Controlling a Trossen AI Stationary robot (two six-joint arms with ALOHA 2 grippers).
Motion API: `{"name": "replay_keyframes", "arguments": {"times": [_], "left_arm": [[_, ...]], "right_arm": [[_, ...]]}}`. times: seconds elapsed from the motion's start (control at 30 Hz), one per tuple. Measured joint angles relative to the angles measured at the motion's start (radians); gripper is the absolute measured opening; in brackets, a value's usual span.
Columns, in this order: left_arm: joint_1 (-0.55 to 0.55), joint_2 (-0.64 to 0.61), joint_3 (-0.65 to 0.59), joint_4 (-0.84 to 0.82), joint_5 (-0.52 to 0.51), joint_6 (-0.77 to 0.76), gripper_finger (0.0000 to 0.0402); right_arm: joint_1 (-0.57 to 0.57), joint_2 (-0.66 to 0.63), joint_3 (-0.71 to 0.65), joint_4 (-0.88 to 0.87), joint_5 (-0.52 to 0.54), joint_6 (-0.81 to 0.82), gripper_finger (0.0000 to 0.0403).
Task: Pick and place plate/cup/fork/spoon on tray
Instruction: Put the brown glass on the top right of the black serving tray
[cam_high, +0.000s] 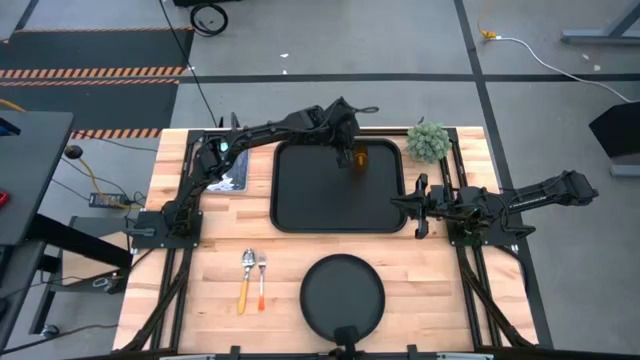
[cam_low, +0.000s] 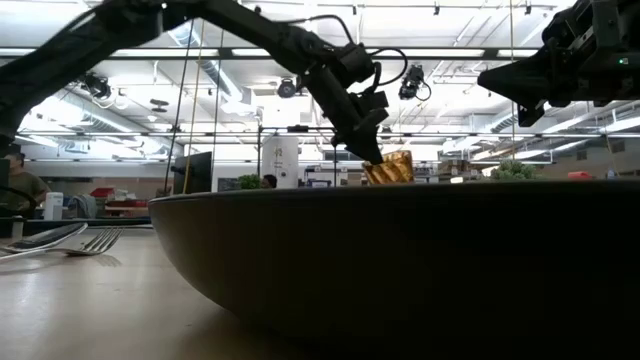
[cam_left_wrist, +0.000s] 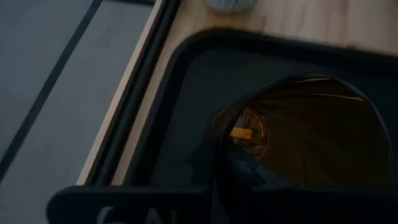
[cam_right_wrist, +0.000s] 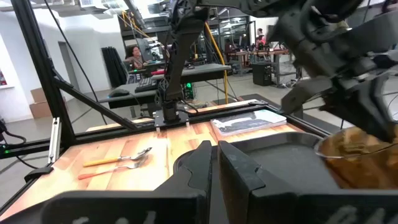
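Observation:
My left gripper reaches over the far right corner of the black tray and is shut on the amber cup. The cup also shows in the low view and on the right in the left wrist view. The round black plate lies flat on the table at the near edge. The spoon and the fork lie side by side left of it. My right gripper is shut and empty, beside the tray's right rim. My left gripper holds the cup by its rim, apparently with one finger inside and one outside. The fingers come from above, slanting down toward the table's right. The cup sits tilted at the fingertips. The plate hides whether its base touches the tray.
A small green plant stands just right of the tray's far right corner, close to the cup. A flat printed object lies left of the tray under the left arm. Bare wood lies between the tray and the plate.

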Motion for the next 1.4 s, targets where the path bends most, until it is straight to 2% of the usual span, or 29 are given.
{"name": "replay_keyframes", "arguments": {"times": [0.2, 0.37, 0.53, 1.2, 1.4], "left_arm": [[0.031, 0.059, 0.047, 0.099, 0.079, -0.050, 0.0019], [0.029, 0.072, 0.051, 0.128, 0.092, -0.057, 0.0020], [0.022, 0.076, 0.050, 0.069, 0.093, -0.077, 0.0020], [0.010, 0.076, 0.049, 0.025, 0.063, -0.079, 0.0021], [0.010, 0.075, 0.049, -0.003, 0.063, -0.079, 0.0043]], "right_arm": [[0.000, 0.000, 0.000, 0.000, 0.000, 0.000, 0.0034], [0.000, 0.000, 0.000, 0.000, 0.000, 0.000, 0.0034], [0.000, 0.000, 0.000, 0.000, 0.000, 0.000, 0.0034], [0.000, 0.000, 0.000, 0.000, 0.000, 0.000, 0.0034], [0.000, 0.000, 0.000, 0.000, 0.000, 0.000, 0.0034]]}}
